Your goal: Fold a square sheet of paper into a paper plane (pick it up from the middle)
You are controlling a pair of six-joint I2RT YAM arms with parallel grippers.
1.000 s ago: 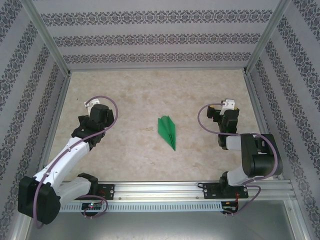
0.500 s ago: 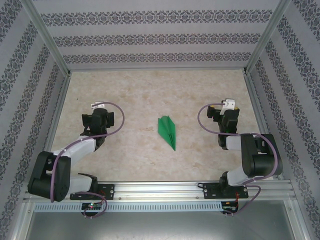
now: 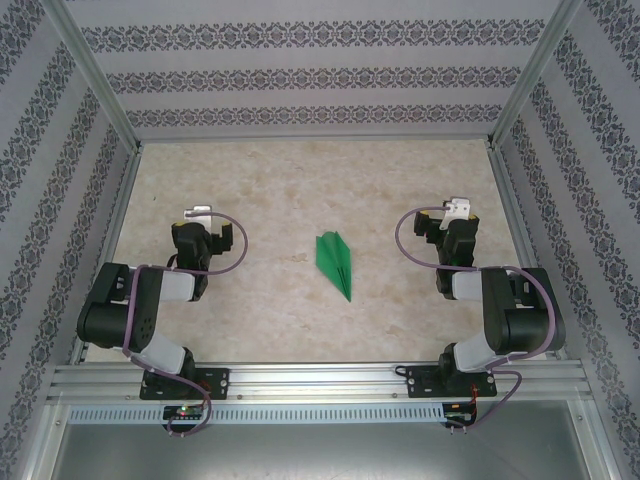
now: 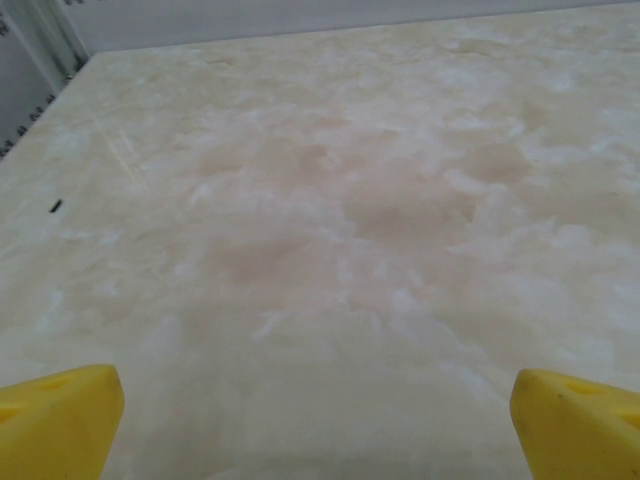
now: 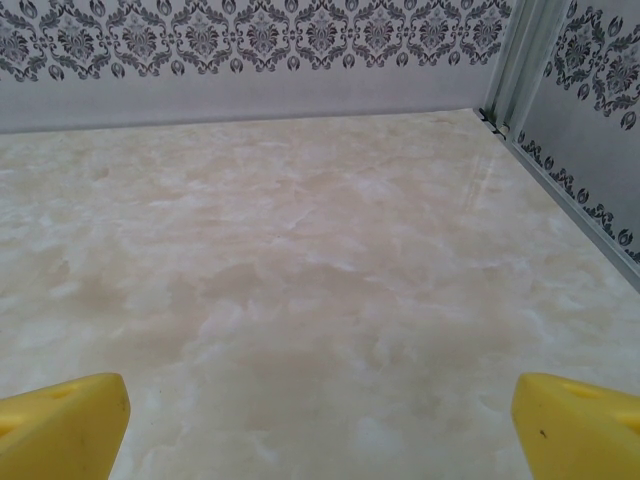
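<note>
The square sheet of paper lies folded into a slim green paper plane [image 3: 336, 263] in the middle of the table, its nose towards the near edge. My left gripper [image 3: 199, 222] rests well to the left of it, open, with its arm folded back over the base. My right gripper [image 3: 453, 222] rests well to the right, also open. In the left wrist view the left gripper [image 4: 320, 435] has its yellow fingertips [image 4: 55, 420] wide apart over bare tabletop. The right gripper [image 5: 320, 435] has its yellow fingertips [image 5: 60, 425] just as wide, with nothing between them.
The marble-look table [image 3: 300, 180] is fenced by patterned walls [image 3: 310, 80] and aluminium posts [image 3: 95, 70]. A metal rail [image 3: 320, 380] carries both arm bases along the near edge. The back right corner post [image 5: 520, 60] stands ahead of the right gripper.
The left arm has folded back over its base, its elbow swinging up and right while the gripper came down and moved sideways. The right arm and the plane have not moved.
</note>
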